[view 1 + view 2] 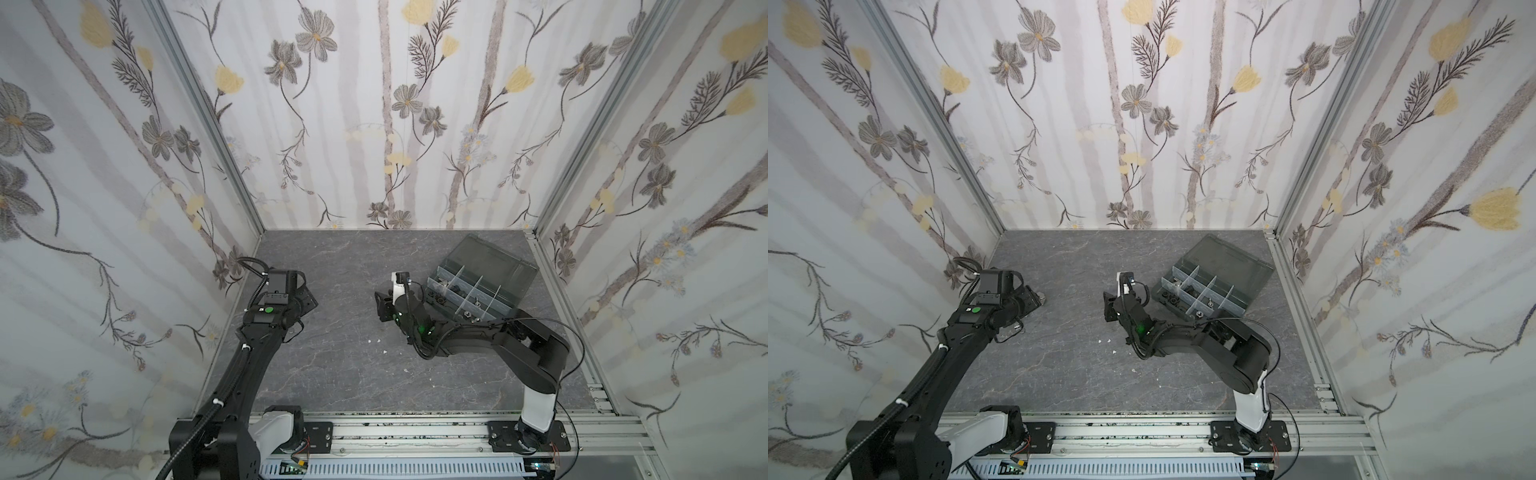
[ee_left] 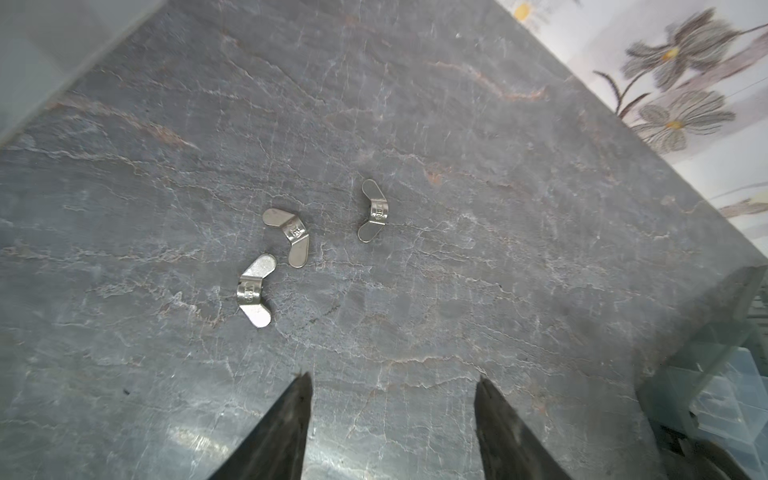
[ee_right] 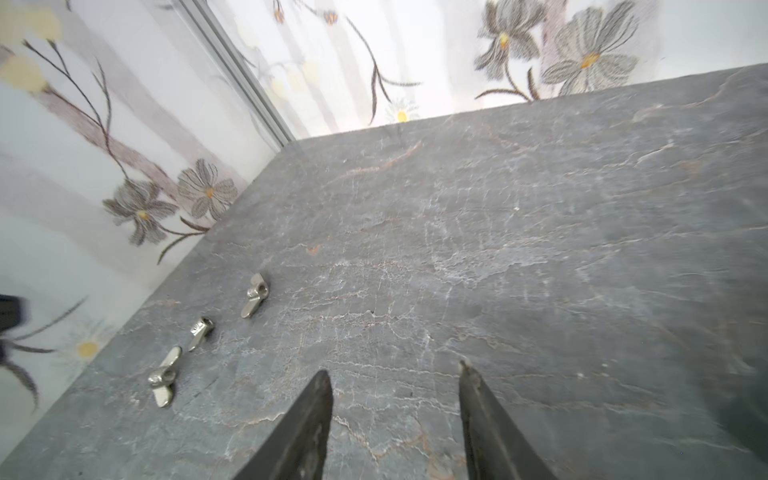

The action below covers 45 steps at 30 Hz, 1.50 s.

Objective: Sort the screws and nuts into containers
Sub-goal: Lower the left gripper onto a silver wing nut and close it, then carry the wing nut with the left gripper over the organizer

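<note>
On the grey table (image 2: pixel 498 124), near the left wall, three silver wing nuts (image 2: pixel 289 237) are lying loose, close to one another, just ahead of your left gripper (image 2: pixel 392 380). Its jaws are standing parted with nothing between them. Your right gripper (image 3: pixel 395 368) is likewise gaping empty, pointing toward the same nuts from beside the organizer box (image 1: pixel 500 309), which is sitting at the back right with its smoky lid (image 1: pixel 494 259) standing open.
</note>
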Tool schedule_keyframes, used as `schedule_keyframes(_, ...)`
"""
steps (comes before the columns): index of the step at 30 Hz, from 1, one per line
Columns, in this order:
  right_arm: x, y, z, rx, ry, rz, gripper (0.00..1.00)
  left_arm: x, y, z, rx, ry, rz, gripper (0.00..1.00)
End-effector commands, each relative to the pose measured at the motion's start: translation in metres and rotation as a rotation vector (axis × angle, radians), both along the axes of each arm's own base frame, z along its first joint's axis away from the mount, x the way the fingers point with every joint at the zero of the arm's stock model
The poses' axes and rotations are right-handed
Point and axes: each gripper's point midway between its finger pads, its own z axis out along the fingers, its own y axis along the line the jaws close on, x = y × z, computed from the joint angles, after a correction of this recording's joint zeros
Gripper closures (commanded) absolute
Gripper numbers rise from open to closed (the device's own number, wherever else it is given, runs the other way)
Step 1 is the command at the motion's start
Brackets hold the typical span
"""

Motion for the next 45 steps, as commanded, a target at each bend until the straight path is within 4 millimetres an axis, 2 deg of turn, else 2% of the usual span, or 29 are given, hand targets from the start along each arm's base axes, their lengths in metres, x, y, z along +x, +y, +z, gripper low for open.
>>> schedule_keyframes(1, -0.013, -0.011, 0.030, 0.076, -0.058, 0.051, 0.47, 0.022, 0.006, -0.011, 0.015, 0.008, -0.033, 0.44)
schedule_keyframes(6, -0.031, -0.050, 0.049, 0.129, -0.072, 0.056, 0.45, 0.047, 0.015, -0.031, 0.052, 0.065, -0.052, 0.46)
schedule_keyframes(10, -0.042, -0.073, 0.055, 0.146, -0.075, 0.048, 0.45, 0.071, 0.013, -0.044, 0.041, 0.093, -0.074, 0.50)
schedule_keyframes(14, -0.052, -0.093, 0.058, 0.158, -0.077, 0.041, 0.44, 0.093, 0.017, -0.070, 0.072, 0.176, -0.094, 0.54)
schedule_keyframes(19, -0.061, -0.118, 0.061, 0.166, -0.085, 0.014, 0.44, 0.110, 0.022, -0.093, 0.094, 0.223, -0.090, 0.56)
schedule_keyframes(22, -0.065, -0.124, 0.061, 0.167, -0.087, 0.014, 0.43, 0.117, 0.022, -0.098, 0.104, 0.229, -0.087, 0.56)
schedule_keyframes(23, -0.060, -0.133, 0.061, 0.167, -0.089, -0.009, 0.43, 0.119, 0.020, -0.099, 0.104, 0.230, -0.091, 0.56)
schedule_keyframes(35, -0.059, -0.144, 0.061, 0.202, -0.084, -0.020, 0.42, 0.115, 0.013, -0.117, 0.139, 0.282, -0.105, 0.60)
schedule_keyframes(42, -0.059, -0.148, 0.059, 0.204, -0.083, -0.030, 0.41, 0.115, 0.008, -0.117, 0.137, 0.282, -0.117, 0.77)
schedule_keyframes(45, -0.059, -0.148, 0.059, 0.203, -0.081, -0.033, 0.41, 0.115, 0.003, -0.114, 0.139, 0.273, -0.129, 0.81)
